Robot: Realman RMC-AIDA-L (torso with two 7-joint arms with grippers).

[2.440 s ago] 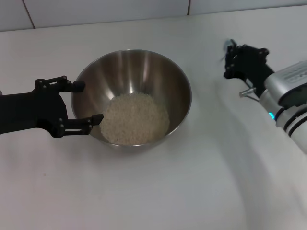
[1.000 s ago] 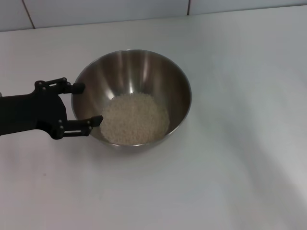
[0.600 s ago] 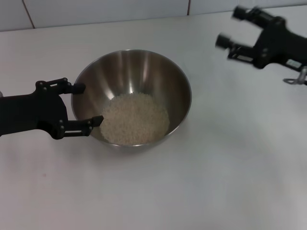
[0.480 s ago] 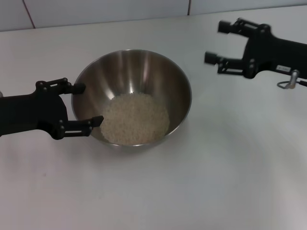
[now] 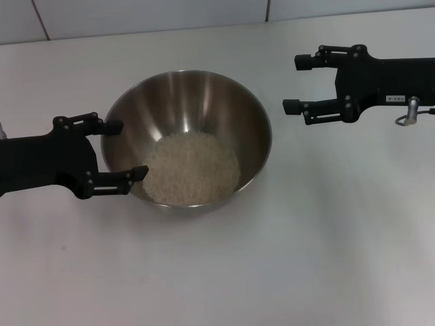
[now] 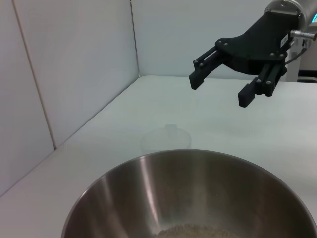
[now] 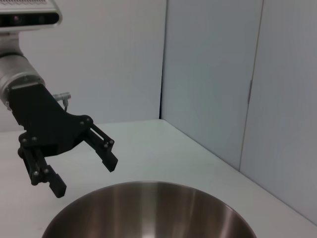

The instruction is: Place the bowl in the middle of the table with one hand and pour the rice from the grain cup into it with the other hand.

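Your large round stainless-steel bowl (image 5: 186,136) mid white tabletop (image 5: 285,258), beige rice heap (image 5: 192,168) inside | left black gripper (image 5: 121,153) fingers spread, reaching over its left rim | right black gripper (image 5: 294,83) fingers spread, empty, beside its right rim.

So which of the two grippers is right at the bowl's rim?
The left gripper, jaws open over the bowl's rim. The right gripper hangs apart, open and empty.

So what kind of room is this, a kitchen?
More likely a lab test bench: a bare white table walled by plain panels, holding just a steel bowl of rice.
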